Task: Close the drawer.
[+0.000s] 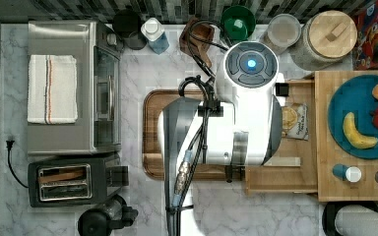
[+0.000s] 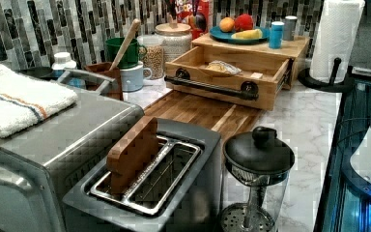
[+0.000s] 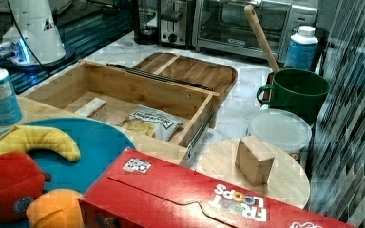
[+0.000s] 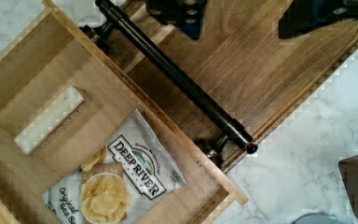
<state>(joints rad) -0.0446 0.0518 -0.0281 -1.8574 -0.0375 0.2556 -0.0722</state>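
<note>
The drawer [image 2: 232, 72] stood pulled out over the cutting board [image 2: 200, 111] on the marble table [image 2: 309, 121]. The wrist view showed a Deep River chip bag [image 4: 121, 179] inside and the black bar handle [image 4: 177, 79]. The top view showed the white arm [image 1: 241, 113] bent above the drawer's front. The tool [image 4: 242, 18] hovered over the board, fingers [image 4: 179, 11] spread apart.
</note>
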